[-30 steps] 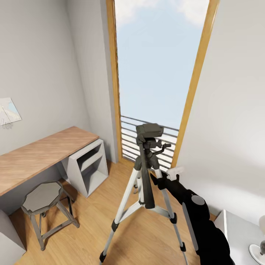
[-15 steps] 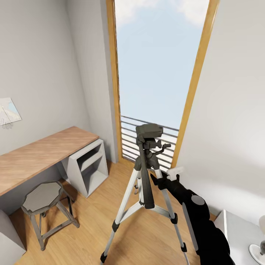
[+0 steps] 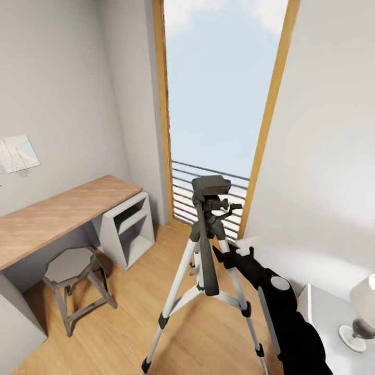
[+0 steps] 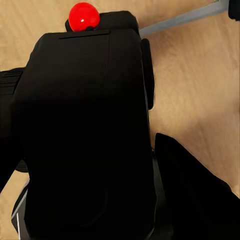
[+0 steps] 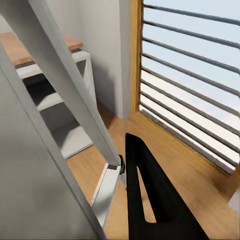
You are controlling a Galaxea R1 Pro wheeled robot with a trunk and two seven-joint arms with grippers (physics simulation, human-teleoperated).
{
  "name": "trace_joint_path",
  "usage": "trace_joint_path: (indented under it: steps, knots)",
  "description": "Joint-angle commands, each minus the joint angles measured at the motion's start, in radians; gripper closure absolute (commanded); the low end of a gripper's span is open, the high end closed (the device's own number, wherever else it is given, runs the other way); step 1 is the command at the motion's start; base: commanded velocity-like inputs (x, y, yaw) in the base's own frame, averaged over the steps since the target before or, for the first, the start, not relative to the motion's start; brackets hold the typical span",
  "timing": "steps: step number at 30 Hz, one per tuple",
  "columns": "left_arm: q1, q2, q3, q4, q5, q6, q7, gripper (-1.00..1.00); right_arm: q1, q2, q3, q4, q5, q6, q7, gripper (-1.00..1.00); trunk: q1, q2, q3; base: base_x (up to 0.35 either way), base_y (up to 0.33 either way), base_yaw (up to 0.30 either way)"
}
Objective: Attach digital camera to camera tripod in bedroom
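- Where the wood floor [image 3: 120,333] meets the tall window [image 3: 219,88], stands the camera tripod [image 3: 208,260], upright on three spread silver legs, black head and side handle at the top.
- Left of the tripod, against the wall: a wooden desk [image 3: 62,216] with a grey open shelf unit [image 3: 127,229] at its near-window end, and a grey stool [image 3: 70,271] tucked before it.
- Behind the tripod, across the window's lower part: a railing of horizontal bars [image 3: 208,182].
- Right of the tripod and just beside its right-hand leg: the right arm [image 3: 271,297], black, reaching up toward the tripod's middle; right gripper [image 3: 245,245] at its pale tip, spread or closed cannot be told.
- Right wrist view: one dark finger [image 5: 145,200] close by a silver tripod leg, apart from it.
- Far right of the tripod, low: a white lamp [image 3: 362,307] on a pale surface.
- Left wrist view: the digital camera [image 4: 90,140] seen very close, black, red dot uppermost, a tripod leg and floor behind; left gripper apparently pinching it, dark fingers on either side, but cannot tell for certain.
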Motion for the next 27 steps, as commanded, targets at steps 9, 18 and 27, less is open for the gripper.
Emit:
trace_joint_path:
  steps: [9, 18, 27]
  knots:
    - [-0.001, 0.000, -0.008, 0.000, 0.007, -0.001, 0.000, 1.00, -0.001, 0.001, -0.003, -0.002, 0.006, 0.003, 0.013, 1.00, 0.000, -0.002, -0.002, -0.344, 0.000, 0.000]
    - [-0.001, 0.000, -0.008, 0.000, 0.007, -0.001, 0.000, 1.00, -0.001, 0.001, -0.003, -0.002, 0.006, 0.002, 0.012, 1.00, 0.000, -0.002, -0.002, -0.345, 0.000, 0.000]
    - [-0.001, -0.001, -0.008, 0.000, 0.007, -0.002, 0.000, 1.00, -0.001, 0.001, -0.003, -0.002, 0.006, 0.001, 0.012, 1.00, 0.000, -0.002, -0.002, -0.345, 0.000, 0.000]
